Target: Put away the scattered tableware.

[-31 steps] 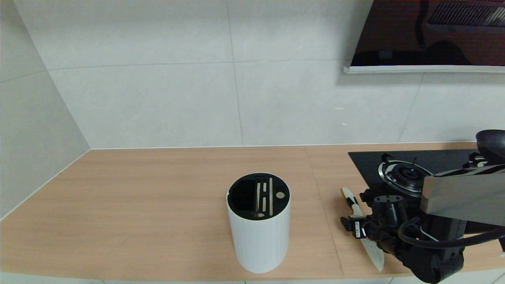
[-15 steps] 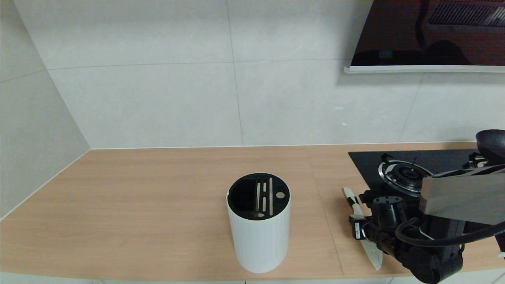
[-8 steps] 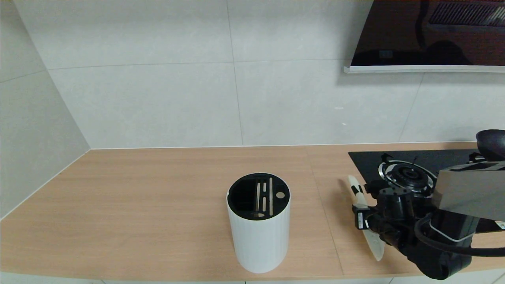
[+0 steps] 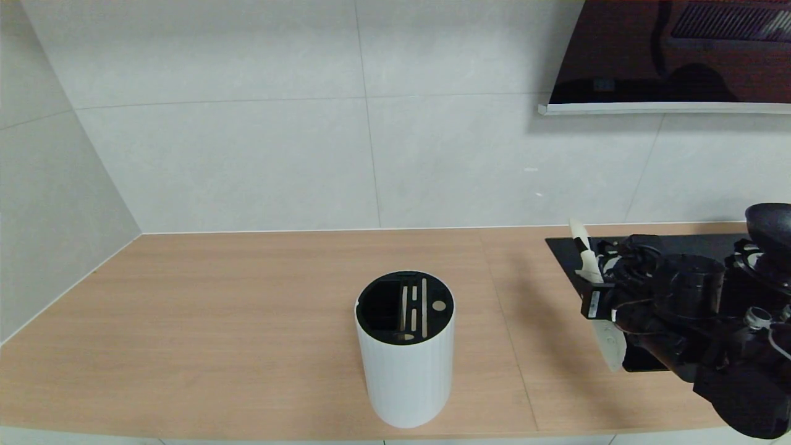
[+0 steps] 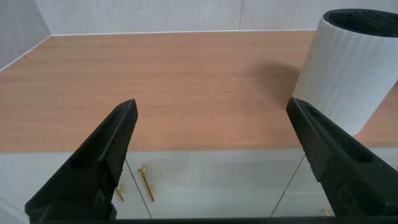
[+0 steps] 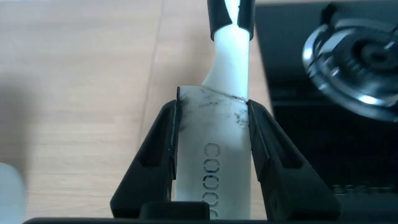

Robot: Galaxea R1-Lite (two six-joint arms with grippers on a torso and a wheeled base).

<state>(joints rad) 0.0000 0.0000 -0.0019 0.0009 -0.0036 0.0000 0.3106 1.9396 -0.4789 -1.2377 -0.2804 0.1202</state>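
Wooden counter [image 4: 247, 321], white knife [image 4: 609, 346] clamped at its blade between right jaws, left jaws wide apart

1. Black gas hob [image 4: 565, 253]: just to the right of the right gripper [image 4: 598, 295], burner [image 6: 360, 56] just beside it.
2. Wooden countertop [image 4: 247, 296]: below the gripper.
3. Range hood [image 4: 667, 55]: high above it.
4. Grey tiled wall [image 4: 247, 154]: behind it.

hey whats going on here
The right gripper is shut on the blade of a white knife, holding it in the air beside the stove. The white knife holder stands on the counter to its left, slots apparently empty. The left gripper hangs open near the counter's front edge, holding nothing.
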